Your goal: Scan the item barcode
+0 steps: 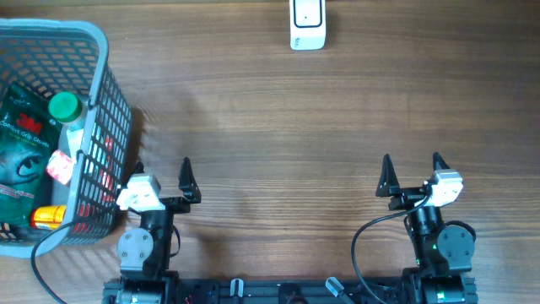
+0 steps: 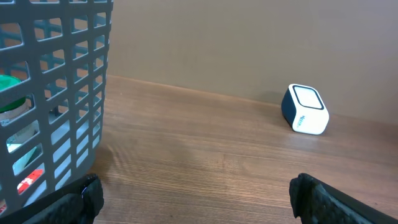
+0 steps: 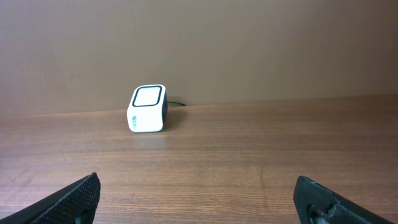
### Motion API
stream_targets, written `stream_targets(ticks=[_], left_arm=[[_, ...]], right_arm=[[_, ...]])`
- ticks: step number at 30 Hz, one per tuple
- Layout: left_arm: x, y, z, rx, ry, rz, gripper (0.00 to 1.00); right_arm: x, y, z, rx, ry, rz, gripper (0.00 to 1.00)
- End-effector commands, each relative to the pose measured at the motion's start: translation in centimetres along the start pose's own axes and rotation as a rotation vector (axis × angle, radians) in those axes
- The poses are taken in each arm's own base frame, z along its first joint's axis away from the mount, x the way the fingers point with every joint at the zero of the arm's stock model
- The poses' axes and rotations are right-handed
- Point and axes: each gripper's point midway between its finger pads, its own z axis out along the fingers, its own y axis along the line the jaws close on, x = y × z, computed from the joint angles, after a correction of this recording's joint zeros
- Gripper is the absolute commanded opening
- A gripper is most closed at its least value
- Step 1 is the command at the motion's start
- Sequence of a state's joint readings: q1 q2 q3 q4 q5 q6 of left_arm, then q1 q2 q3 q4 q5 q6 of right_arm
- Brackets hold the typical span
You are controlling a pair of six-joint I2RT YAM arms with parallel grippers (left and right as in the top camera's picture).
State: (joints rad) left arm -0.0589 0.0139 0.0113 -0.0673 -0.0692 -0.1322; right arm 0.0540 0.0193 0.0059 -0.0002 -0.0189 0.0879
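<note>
- Brown wood-grain surface (image 1: 278,118) carries everything in view.
- Left hand (image 1: 161,171) (image 2: 197,193): released, black fingers spread wide with nothing between them. It is raised above the near edge of the surface.
- The left hand's outer finger is right by the wall of the grey plastic lattice basket (image 1: 108,93) (image 2: 68,93) (touching or not, cannot tell).
- Right hand (image 1: 412,165) (image 3: 196,190): also released, fingers wide apart and empty. It sits at the near edge on the right, well apart from the left hand.
- The basket stands upright at the left edge of the surface, partly cut off by the frame.
- All the items lie inside the basket, and neither hand holds one:
  - green-capped clear bottle (image 1: 65,107) near the right wall
  - dark green glove packet (image 1: 21,139) lying flat
  - small red-and-white wrapped item (image 1: 59,166) on top
  - orange-and-yellow item (image 1: 49,216) at the near corner
- No barcode can be made out on any item.
- White box-shaped barcode scanner (image 1: 307,24) (image 2: 305,109) (image 3: 147,109) stands at the far edge of the surface. It is well apart from both hands and from the basket.
- Its dark-rimmed window faces up and toward the arms.
- A thin dark cable (image 3: 177,104) runs out behind the scanner.
</note>
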Motion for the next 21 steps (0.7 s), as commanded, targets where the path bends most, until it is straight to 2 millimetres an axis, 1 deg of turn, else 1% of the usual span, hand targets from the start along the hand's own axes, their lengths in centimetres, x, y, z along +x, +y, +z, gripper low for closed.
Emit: stream_targets(ticks=[1, 10, 11, 13, 15, 16, 17, 18, 20, 21], left_arm=[[0.2, -0.3, 0.0, 0.016, 0.002, 0.017, 1.0], [0.0, -0.3, 0.0, 0.018, -0.005, 0.017, 1.0], [0.2, -0.7, 0.0, 0.043, 0.004, 0.017, 1.0], [0.0, -2.6, -0.2, 0.152, 0.003, 0.017, 1.0], [-1.0, -4.4, -0.7, 0.249, -0.018, 0.02, 1.0], [-1.8, -4.9, -1.0, 0.272, -0.035, 0.021, 1.0], [-3.0, -5.1, -1.2, 0.277, -0.058, 0.019, 1.0], [-3.7, -5.3, -1.4, 0.28, -0.073, 0.02, 1.0], [-6.6, -5.8, -2.3, 0.292, -0.133, 0.024, 1.0], [-7.4, -5.9, -2.5, 0.295, -0.15, 0.025, 1.0]], right_arm=[[-0.2, 0.3, -0.1, -0.016, -0.011, -0.009, 1.0], [-0.2, 0.3, -0.1, -0.016, -0.011, -0.009, 1.0], [-0.2, 0.3, -0.1, -0.016, -0.011, -0.009, 1.0], [-0.2, 0.3, -0.1, -0.016, -0.011, -0.009, 1.0], [-0.2, 0.3, -0.1, -0.016, -0.011, -0.009, 1.0], [-0.2, 0.3, -0.1, -0.016, -0.011, -0.009, 1.0], [-0.2, 0.3, -0.1, -0.016, -0.011, -0.009, 1.0], [-0.2, 0.3, -0.1, -0.016, -0.011, -0.009, 1.0], [-0.2, 0.3, -0.1, -0.016, -0.011, -0.009, 1.0], [-0.2, 0.3, -0.1, -0.016, -0.011, -0.009, 1.0]])
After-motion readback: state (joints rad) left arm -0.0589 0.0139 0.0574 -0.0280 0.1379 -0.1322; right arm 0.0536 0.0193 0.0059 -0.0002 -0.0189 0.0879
